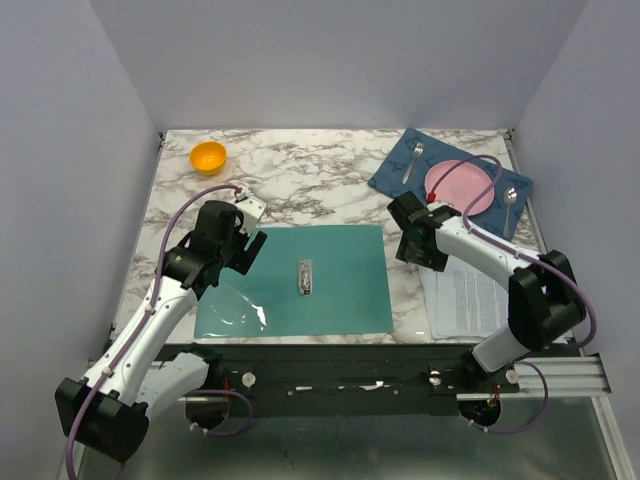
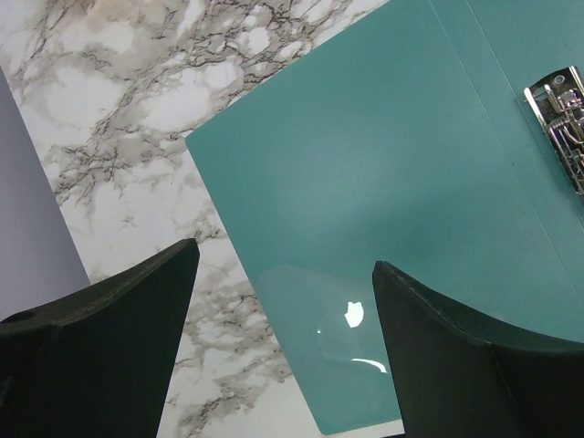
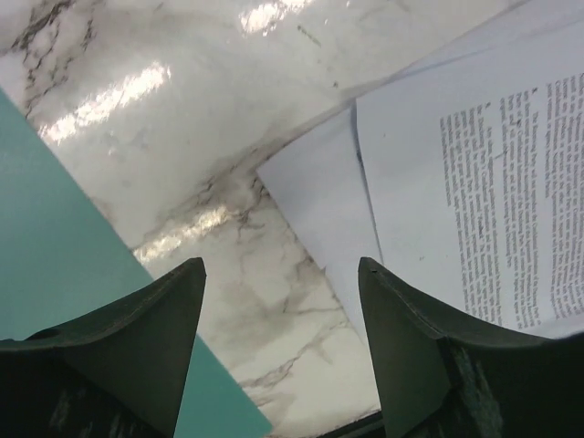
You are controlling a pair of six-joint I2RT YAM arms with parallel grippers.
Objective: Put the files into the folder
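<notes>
The teal-green folder lies open and flat at the table's front middle, with a metal clip on its spine. The files, white printed sheets, lie stacked on the marble to its right near the front edge. My left gripper is open and empty above the folder's left half; its view shows the folder and the clip beyond the gripper. My right gripper is open and empty over the marble between the folder and the files.
A dark blue placemat at the back right carries a pink plate, a fork and a spoon. An orange bowl stands at the back left. A shiny clear pocket covers the folder's front left corner.
</notes>
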